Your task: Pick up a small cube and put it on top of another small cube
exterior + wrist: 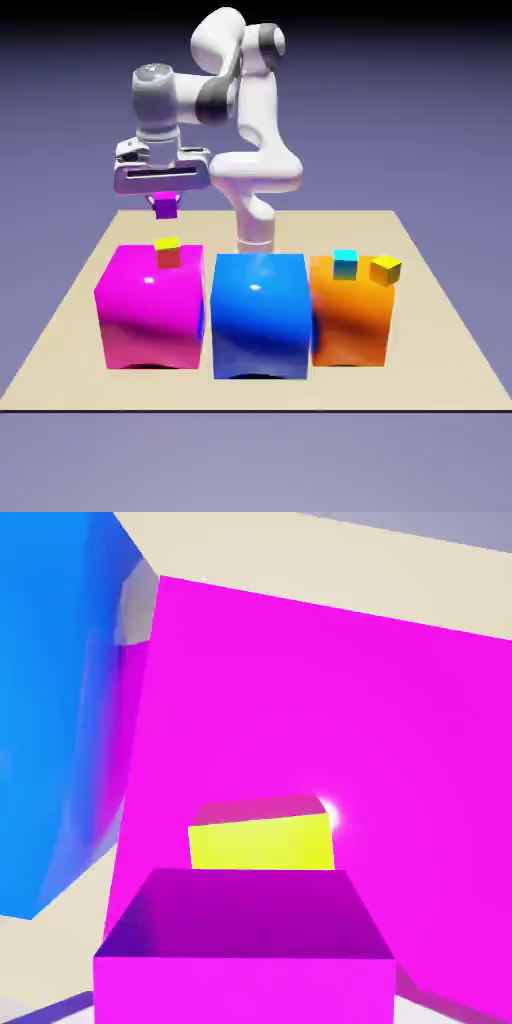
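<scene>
My gripper point(165, 203) clamped on tiny purple cube point(165, 207), held in air above big magenta block point(150, 310). Hand view: purple cube fills bottom, hides my fingertips. Just past it, tiny yellow-topped cube point(167, 251) sits on magenta block's top, gap between cubes. Further: big blue block point(260, 315), tan table point(440, 330).

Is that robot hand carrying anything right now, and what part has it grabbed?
Yes. The gripper holds the tiny purple cube by its upper part; the cube hangs below the fingers, above the yellow-topped small cube.
</scene>
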